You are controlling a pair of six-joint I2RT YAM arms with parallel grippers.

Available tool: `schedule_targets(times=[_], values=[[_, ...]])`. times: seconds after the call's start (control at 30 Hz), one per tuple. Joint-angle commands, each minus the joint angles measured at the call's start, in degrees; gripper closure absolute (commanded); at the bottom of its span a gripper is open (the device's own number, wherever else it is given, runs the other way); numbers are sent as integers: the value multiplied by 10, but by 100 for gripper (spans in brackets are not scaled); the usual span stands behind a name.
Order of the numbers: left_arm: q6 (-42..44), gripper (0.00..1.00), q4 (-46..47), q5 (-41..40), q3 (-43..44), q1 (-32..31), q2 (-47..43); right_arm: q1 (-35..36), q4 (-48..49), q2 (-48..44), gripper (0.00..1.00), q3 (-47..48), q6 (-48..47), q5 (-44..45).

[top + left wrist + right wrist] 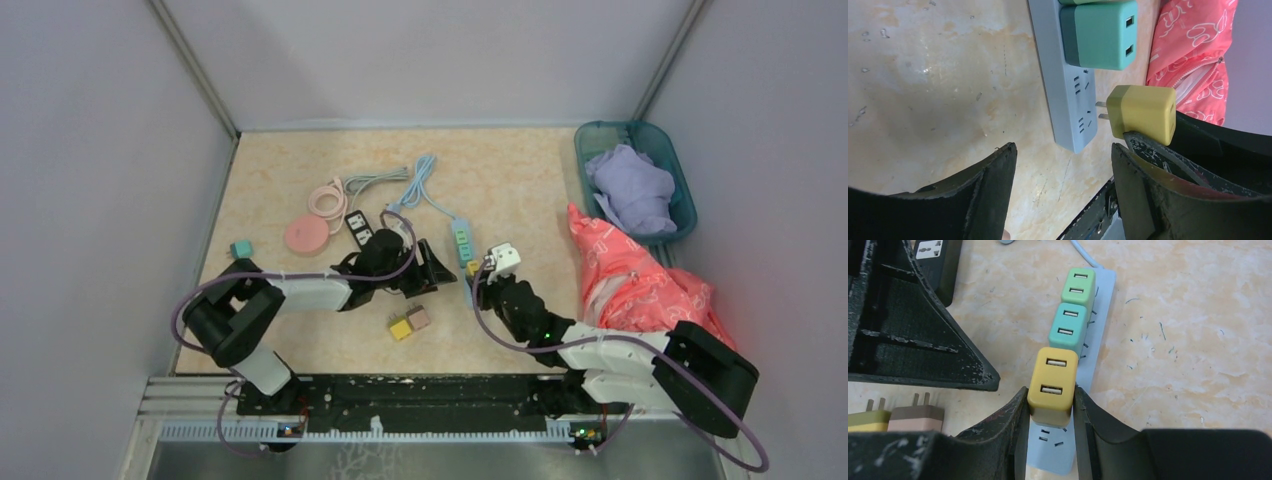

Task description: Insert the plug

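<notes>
Surface [520, 170] carries a light-blue power strip [1102, 305], lying straight ahead of both tools. Left tool [1063, 155] stands wide with nothing between its fingers; the strip's near end sits just beyond its fingertips, apart from them. It is not bracing the strip that I can see. Right tool [1050, 410] is clamped narrow on the yellow plug [1053, 382], one finger on each side.

Two sockets beyond the right tool are already filled: teal adapter [1067, 327] a little beyond the yellow plug's far end, green adapter [1078, 285] past that.

Yellow plug is over the next socket in line, aligned with the row. The left wrist view shows its prongs [1103, 110] bare between plug body and strip face, tips still short of the face, so it is not seated.

Spare yellow plug [868, 419] and brown plug [915, 417] lie loose to the left of the right tool, near its left finger.

Progress: pick-up and alignment look done. Left to do: push the prongs fully in, then release. I'd say late stage.
</notes>
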Motion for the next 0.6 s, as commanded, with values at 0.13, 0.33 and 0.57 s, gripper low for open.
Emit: schedule_targets(times=[0.13, 0.33, 0.57], values=[[-13, 31, 11, 42, 41, 2, 57, -17, 142, 36, 100, -9, -21, -16], [-38, 39, 35, 64, 46, 2, 97, -26, 172, 62, 100, -12, -18, -24], [-55, 43, 48, 77, 51, 2, 122, -31, 208, 90, 100, -19, -16, -35]])
